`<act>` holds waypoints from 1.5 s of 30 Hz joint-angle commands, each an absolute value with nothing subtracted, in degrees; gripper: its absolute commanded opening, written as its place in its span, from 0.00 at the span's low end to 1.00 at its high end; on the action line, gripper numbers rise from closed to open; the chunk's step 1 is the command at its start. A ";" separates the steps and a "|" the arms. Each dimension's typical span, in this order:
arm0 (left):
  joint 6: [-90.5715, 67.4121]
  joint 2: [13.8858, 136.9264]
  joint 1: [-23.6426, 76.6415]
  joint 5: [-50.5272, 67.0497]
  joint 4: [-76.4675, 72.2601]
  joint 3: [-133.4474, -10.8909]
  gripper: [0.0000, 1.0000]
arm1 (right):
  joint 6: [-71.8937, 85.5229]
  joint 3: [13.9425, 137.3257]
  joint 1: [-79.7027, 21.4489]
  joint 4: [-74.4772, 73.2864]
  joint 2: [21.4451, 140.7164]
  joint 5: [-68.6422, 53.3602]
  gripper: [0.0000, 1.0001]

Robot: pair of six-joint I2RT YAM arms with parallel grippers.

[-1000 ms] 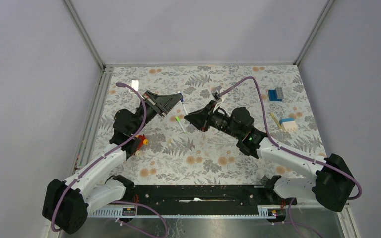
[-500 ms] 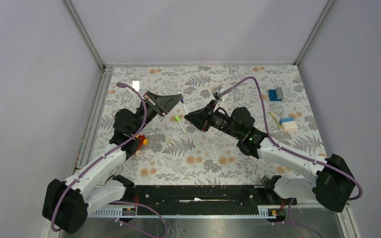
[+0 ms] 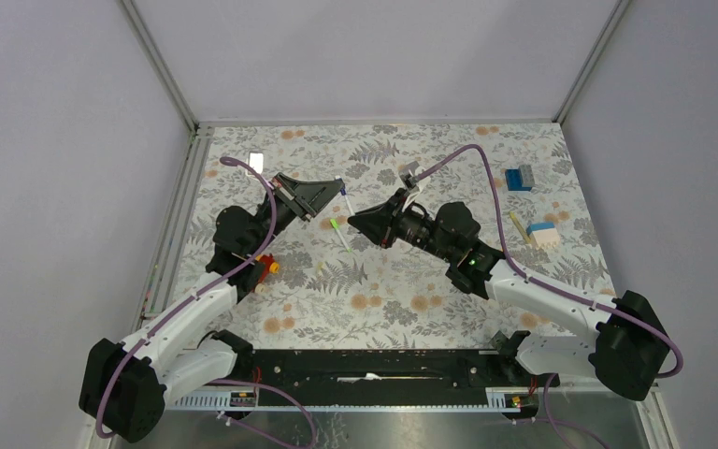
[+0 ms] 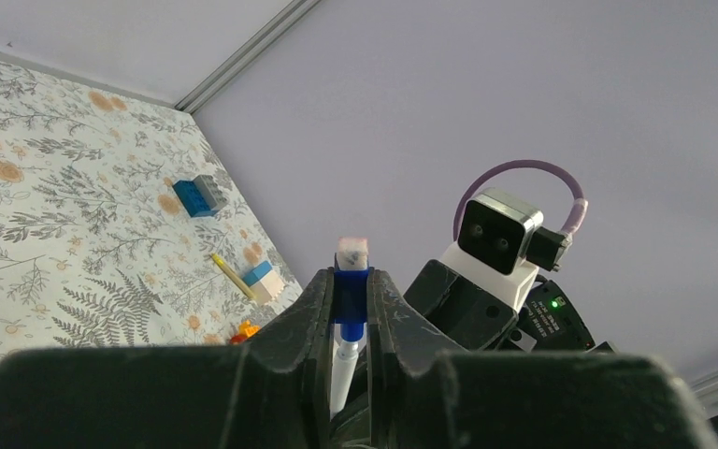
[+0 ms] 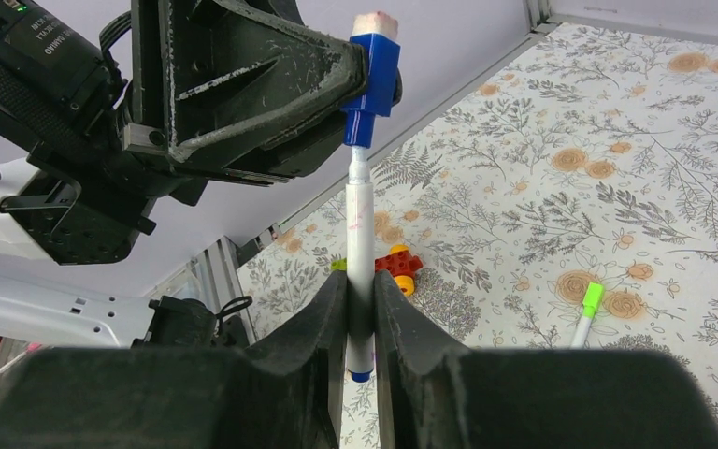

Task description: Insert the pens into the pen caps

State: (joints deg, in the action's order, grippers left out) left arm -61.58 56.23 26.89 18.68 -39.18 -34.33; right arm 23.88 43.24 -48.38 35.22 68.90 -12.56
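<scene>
Pen, white, in mid-air over the tabletop from the top camera, spanning from left end effector to right end effector; green-capped pen lying flat on the tabletop near them.

From the left wrist: left end effector pinching the blue cap, pen barrel running down between the fingers; blue brick far off on the tabletop.

From the right wrist: right end effector clamped on the pen, narrow tip entering the lower end of the blue cap, itself gripped by the left end effector.

Fig.: robot lab test cell. Plain grey panel walls w/ aluminium frame posts; floral-print tabletop; arm mounting rail along near edge.
</scene>
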 commanded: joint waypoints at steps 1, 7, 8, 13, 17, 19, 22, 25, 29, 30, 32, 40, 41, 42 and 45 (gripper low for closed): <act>-61.70 54.78 26.63 20.10 -41.91 -33.88 0.00 | 21.98 46.68 -48.60 36.73 68.76 -11.17 0.00; -61.79 54.43 26.63 20.47 -41.00 -33.60 0.00 | 21.20 47.45 -48.60 36.49 69.15 -10.88 0.00; -61.79 54.34 26.63 20.47 -40.92 -33.57 0.00 | 21.07 47.58 -48.60 36.40 69.27 -10.86 0.00; -61.70 54.10 26.63 20.56 -40.35 -33.16 0.00 | 20.49 48.56 -48.60 35.76 69.91 -10.44 0.00; -61.53 54.36 26.63 20.65 -39.68 -32.71 0.00 | 19.51 50.77 -48.62 32.40 71.07 -8.82 0.00; -61.44 54.49 26.63 20.69 -39.37 -32.31 0.00 | 19.05 51.55 -48.60 31.25 71.59 -7.63 0.00; -61.03 54.54 26.63 20.46 -37.34 -32.53 0.00 | 18.06 53.02 -48.60 29.88 72.70 -5.98 0.00; -60.47 54.93 26.63 19.54 -33.05 -33.37 0.00 | 17.18 54.89 -48.63 28.17 74.12 -4.14 0.00; -61.18 55.59 26.63 18.60 -31.10 -33.40 0.00 | 15.92 57.50 -48.60 25.86 76.14 -0.98 0.00; -61.33 55.82 26.63 18.41 -30.39 -33.55 0.00 | 15.65 58.25 -48.60 24.99 76.66 -0.39 0.00; -61.43 56.50 26.63 18.31 -28.87 -34.22 0.00 | 15.21 59.79 -48.65 23.54 77.69 2.08 0.00; -61.76 59.00 26.62 18.71 -23.61 -36.64 0.00 | 15.97 64.97 -48.70 18.57 81.86 7.99 0.00; -61.71 59.00 26.63 18.60 -23.09 -36.76 0.00 | 16.21 65.37 -48.67 17.87 82.43 8.56 0.00; -61.54 58.99 26.63 18.69 -22.69 -36.83 0.00 | 16.36 65.84 -48.70 17.39 82.77 8.64 0.00; -61.35 58.84 26.63 19.14 -22.97 -36.33 0.00 | 16.46 65.93 -48.63 18.22 83.12 6.08 0.00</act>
